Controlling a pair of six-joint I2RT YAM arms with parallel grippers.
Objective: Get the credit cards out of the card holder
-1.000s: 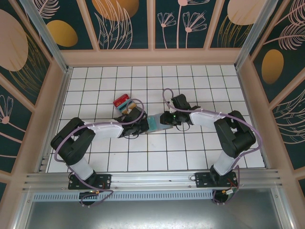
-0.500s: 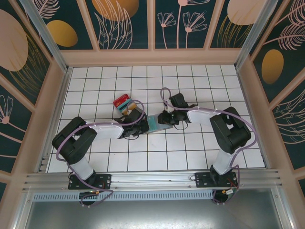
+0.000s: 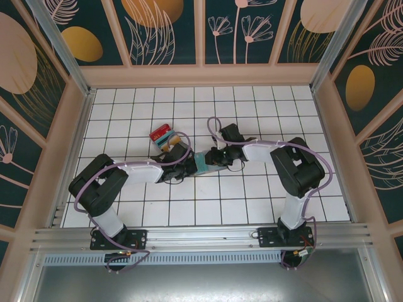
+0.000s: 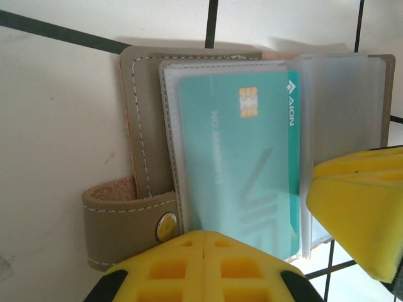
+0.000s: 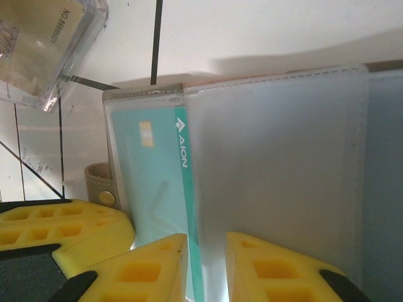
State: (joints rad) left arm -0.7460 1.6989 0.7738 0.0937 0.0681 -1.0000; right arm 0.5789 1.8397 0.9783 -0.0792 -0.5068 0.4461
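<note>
**Both grippers on the open card holder, teal card still sleeved**

From above, the card holder [image 3: 204, 161] lies open flat near the middle of the tiled table [image 3: 252, 207]. Left gripper [image 4: 204, 263] is at its 9 o'clock and right gripper [image 5: 206, 270] at its 3 o'clock. Cards, red at the far end, sit in a clear plastic case at the holder's 10 o'clock, well apart from it.

In the left wrist view, the left gripper's fingers are pressed together with no gap, over the holder's 6 o'clock edge. Teal card [image 4: 236, 163] sits fully inside a clear sleeve [image 4: 340, 113]. The strap [image 4: 119, 217] with its snap sticks out at 8 o'clock.

In the right wrist view, the right gripper's fingers are narrow, with a sleeve edge running into the gap. Can't tell if it's clamped.
</note>
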